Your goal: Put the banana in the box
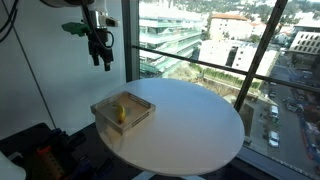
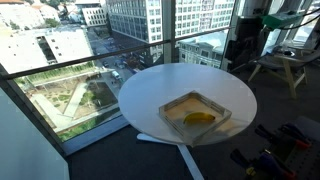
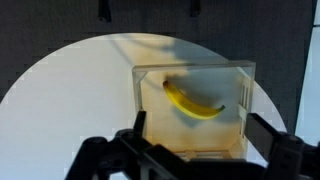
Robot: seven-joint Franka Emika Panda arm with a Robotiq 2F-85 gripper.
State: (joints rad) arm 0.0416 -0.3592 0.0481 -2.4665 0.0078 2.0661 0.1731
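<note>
Round table (image 1: 190, 125), curved banana (image 3: 195, 103) in box (image 3: 195, 69)

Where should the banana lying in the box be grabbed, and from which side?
Take the banana at its thick middle, coming straight down from above and closing across its narrow width. It lies flat on the floor of the box, whose walls block any approach from the side.

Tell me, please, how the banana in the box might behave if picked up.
The banana looks small and whole, so it is probably light and fairly stiff. Its curved, smooth skin might slip or rock.
</note>
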